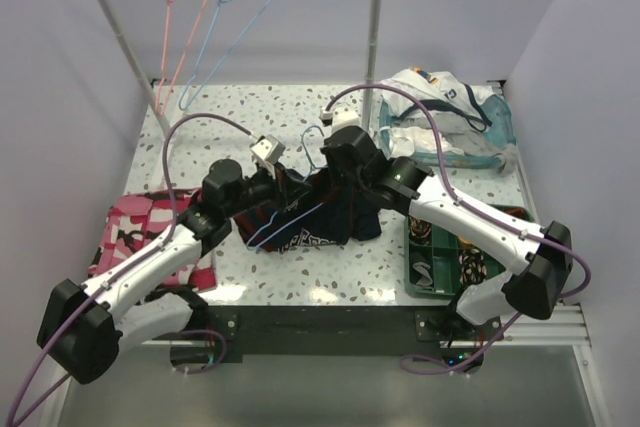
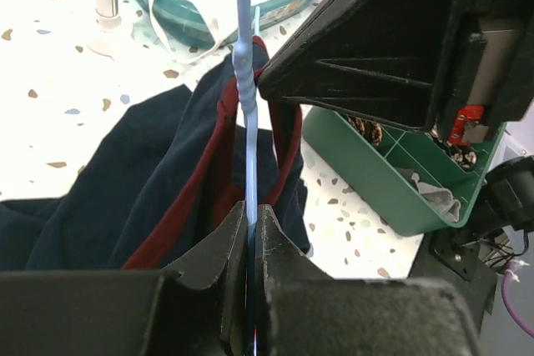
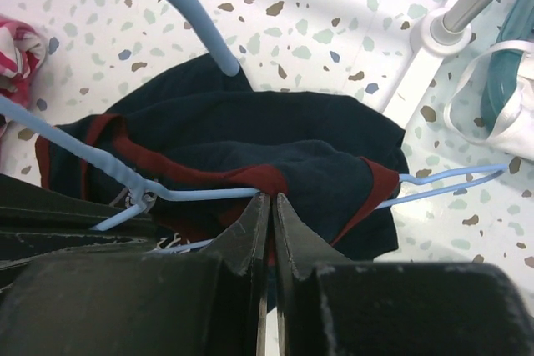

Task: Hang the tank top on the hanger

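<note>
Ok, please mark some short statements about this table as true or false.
1. The left jaws are shut on the hanger wire. True.
2. White clothes sit in a basket at the back right. True.
3. The top lies in that basket. False: it rests on the table, near the middle.
4. The camouflage cloth lies beside the right arm. False: it is beside the left arm.
</note>
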`<state>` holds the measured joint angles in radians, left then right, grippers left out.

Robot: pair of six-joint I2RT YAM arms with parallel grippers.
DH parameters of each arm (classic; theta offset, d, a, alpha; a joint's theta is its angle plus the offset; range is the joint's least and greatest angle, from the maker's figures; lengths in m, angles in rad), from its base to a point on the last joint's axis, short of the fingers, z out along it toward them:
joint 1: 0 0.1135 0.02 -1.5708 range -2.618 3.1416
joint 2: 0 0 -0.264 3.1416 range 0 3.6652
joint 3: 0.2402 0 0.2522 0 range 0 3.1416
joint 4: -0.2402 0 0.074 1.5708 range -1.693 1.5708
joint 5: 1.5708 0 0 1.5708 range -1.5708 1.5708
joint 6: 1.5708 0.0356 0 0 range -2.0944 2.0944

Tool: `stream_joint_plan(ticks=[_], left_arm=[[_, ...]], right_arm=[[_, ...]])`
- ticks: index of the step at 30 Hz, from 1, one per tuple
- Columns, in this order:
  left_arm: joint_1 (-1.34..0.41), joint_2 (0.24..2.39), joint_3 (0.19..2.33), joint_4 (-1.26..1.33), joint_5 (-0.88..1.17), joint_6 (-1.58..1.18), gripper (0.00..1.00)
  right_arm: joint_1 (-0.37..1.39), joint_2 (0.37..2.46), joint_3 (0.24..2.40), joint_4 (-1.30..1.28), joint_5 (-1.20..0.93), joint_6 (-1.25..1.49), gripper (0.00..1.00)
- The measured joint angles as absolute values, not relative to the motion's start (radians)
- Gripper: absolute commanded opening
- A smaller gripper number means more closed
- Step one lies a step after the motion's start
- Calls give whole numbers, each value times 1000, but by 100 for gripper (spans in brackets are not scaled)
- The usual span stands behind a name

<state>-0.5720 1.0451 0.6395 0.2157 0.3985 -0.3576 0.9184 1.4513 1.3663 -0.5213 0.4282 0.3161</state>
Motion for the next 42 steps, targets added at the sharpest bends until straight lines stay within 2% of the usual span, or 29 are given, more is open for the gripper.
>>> stream_joint_plan(ticks=[1, 3, 5, 8, 11, 16, 23, 24, 27, 30, 31, 33, 34, 35, 40, 41, 42], left_arm=[[-575, 1061, 638, 236, 396, -358, 0], [-579, 1089, 631, 282, 390, -358, 0], [-579, 1114, 623, 321, 388, -358, 0], [-579, 1146, 623, 366, 381, -358, 0], [-579, 1176, 623, 403, 378, -358, 0], [-579, 1225, 623, 429, 381, -359, 0], [-580, 1234, 630, 433, 393, -358, 0], [-580, 1234, 633, 433, 396, -358, 0], [-585, 1237, 638, 434, 407, -358, 0], [-590, 1240, 638, 430, 408, -358, 0], [-590, 1241, 638, 431, 408, -358, 0], [-590, 1242, 638, 430, 409, -358, 0], [-590, 1242, 638, 431, 409, -358, 0], [-590, 1242, 639, 433, 408, -359, 0], [-590, 1243, 646, 432, 404, -368, 0], [-591, 1243, 648, 431, 403, -371, 1], [-590, 1243, 650, 429, 402, -375, 8]], right_arm=[[918, 1449, 1361, -513, 430, 316, 8], [918, 1438, 1346, -498, 435, 315, 18], [918, 1425, 1330, -484, 439, 315, 32], [918, 1391, 1290, -445, 450, 310, 41], [918, 1298, 1198, -378, 442, 305, 46], [918, 1212, 1147, -262, 398, 283, 48], [918, 1358, 1194, -129, 356, 242, 48], [918, 1385, 1196, -120, 352, 241, 47], [918, 1436, 1196, -112, 348, 232, 37], [918, 1467, 1203, -101, 357, 217, 34], [917, 1472, 1204, -95, 358, 216, 27], [916, 1474, 1204, -89, 371, 208, 20], [915, 1474, 1204, -88, 378, 204, 8], [914, 1474, 1204, -85, 385, 199, 0], [913, 1474, 1204, -87, 417, 165, 0], [914, 1474, 1204, -84, 421, 162, 0], [915, 1474, 1204, -82, 422, 156, 0]])
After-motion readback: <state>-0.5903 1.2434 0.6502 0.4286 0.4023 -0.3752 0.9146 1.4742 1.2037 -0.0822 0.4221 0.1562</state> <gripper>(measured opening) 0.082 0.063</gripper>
